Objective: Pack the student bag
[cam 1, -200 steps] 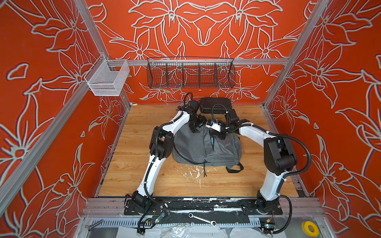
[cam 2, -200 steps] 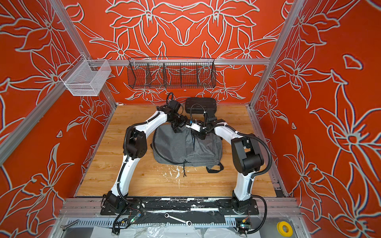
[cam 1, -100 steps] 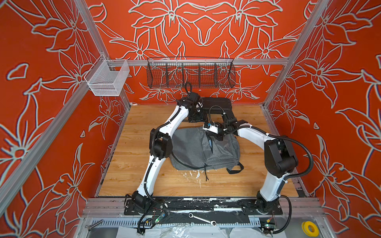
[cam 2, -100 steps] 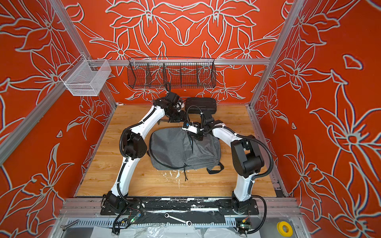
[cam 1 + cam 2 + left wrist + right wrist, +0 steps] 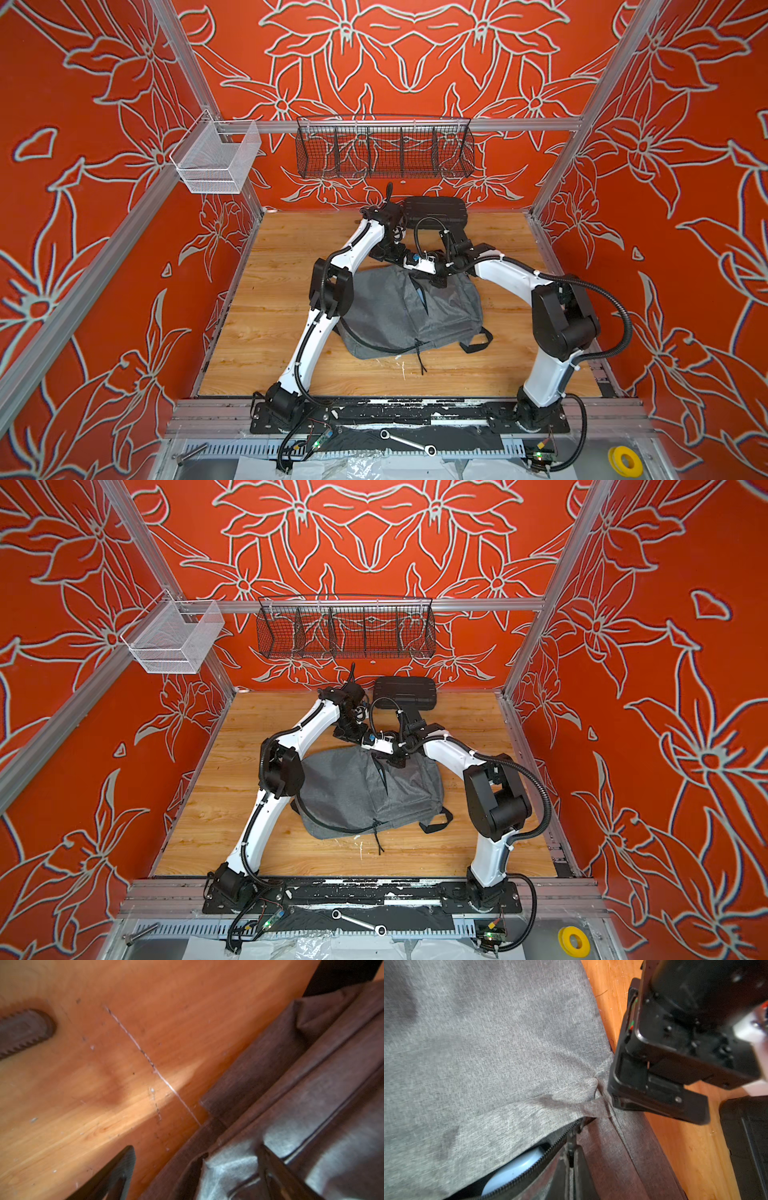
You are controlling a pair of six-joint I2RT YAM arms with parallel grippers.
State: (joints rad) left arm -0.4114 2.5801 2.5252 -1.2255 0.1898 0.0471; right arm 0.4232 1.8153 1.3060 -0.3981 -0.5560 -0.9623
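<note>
The grey student bag (image 5: 390, 316) (image 5: 349, 791) lies flat in the middle of the wooden floor in both top views. Its zipper (image 5: 529, 1167) is partly undone, and a pale blue thing (image 5: 512, 1169) shows inside. My right gripper (image 5: 572, 1169) (image 5: 436, 279) is shut on the black zipper pull (image 5: 572, 1142) at the bag's far edge. Just beside it, my left gripper (image 5: 195, 1161) (image 5: 395, 254) stands open over that same edge. One of its fingers (image 5: 122, 1167) is over the wood and the other over the grey fabric (image 5: 228, 1167), gripping nothing.
A black ribbed case (image 5: 434, 212) (image 5: 747, 1136) lies by the back wall, close behind both wrists. A black wire basket (image 5: 384, 149) hangs on the back wall and a white mesh basket (image 5: 216, 160) at the left. A wrench (image 5: 407, 442) and a yellow tape roll (image 5: 624, 460) lie on the front rail.
My left gripper has let the bag's far left edge drop flat, swung back toward the case, and come down at the edge again, a little wider. The right stays shut on the zipper pull.
</note>
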